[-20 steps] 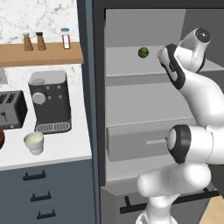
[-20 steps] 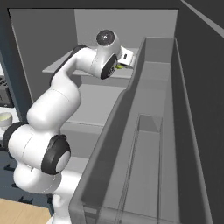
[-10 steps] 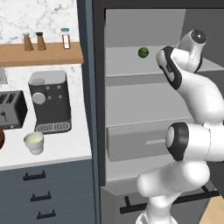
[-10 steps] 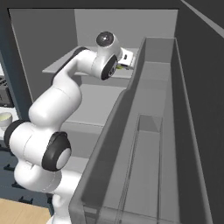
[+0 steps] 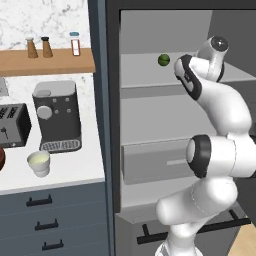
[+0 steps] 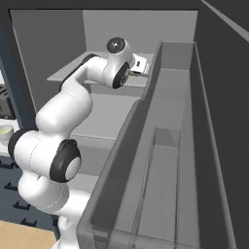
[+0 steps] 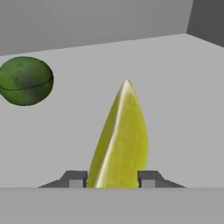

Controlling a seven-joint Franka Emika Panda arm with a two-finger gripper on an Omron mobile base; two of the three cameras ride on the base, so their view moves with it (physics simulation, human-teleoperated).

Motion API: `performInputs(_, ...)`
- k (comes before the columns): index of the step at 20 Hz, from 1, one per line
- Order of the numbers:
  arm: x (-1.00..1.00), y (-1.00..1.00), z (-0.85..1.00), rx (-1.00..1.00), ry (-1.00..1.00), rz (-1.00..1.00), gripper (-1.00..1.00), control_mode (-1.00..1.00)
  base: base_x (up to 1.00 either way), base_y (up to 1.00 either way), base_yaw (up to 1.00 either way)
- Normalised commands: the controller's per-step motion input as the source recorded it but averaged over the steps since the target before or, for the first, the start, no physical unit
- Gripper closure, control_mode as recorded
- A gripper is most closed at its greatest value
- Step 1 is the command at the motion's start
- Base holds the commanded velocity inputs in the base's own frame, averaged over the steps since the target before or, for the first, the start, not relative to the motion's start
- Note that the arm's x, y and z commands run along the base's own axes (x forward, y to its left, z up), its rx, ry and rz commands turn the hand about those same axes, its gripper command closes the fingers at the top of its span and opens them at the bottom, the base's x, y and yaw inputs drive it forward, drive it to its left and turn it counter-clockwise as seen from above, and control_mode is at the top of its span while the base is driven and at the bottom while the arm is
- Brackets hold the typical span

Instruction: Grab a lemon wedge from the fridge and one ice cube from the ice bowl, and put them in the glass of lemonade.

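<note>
The lemon wedge [image 7: 120,140], yellow-green and pointed, stands on the pale grey upper shelf of the fridge [image 5: 112,125]. My gripper [image 7: 113,180] is shut on it, with one dark fingertip [image 7: 77,179] pressed against each side of its base. In the right base view the hand [image 6: 139,64] reaches over that upper shelf. The glass of lemonade [image 5: 39,162] sits on the white counter left of the fridge. A sliver of the reddish-brown ice bowl [image 5: 1,156] shows at the left edge.
A dark green round fruit [image 7: 25,81] lies on the same shelf, left of the wedge and apart from it. The open fridge door with its grey bins [image 6: 165,146] stands close on the right. A coffee machine [image 5: 56,115] and toaster [image 5: 12,125] stand behind the glass.
The hand has edged a little further over the upper shelf. Nothing else has visibly moved.
</note>
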Motion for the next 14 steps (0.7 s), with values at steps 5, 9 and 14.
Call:
performInputs(5,-0.06,0.00,0.00,0.00,0.00,0.00,1.00,-1.00,0.00,0.00,0.00)
performInputs(9,-0.93,0.04,0.00,0.00,-0.20,0.06,1.00,-1.00,0.00,0.00,0.00)
performInputs(14,-1.00,0.34,0.26,0.00,-0.41,0.11,1.00,-1.00,0.00,0.00,0.00)
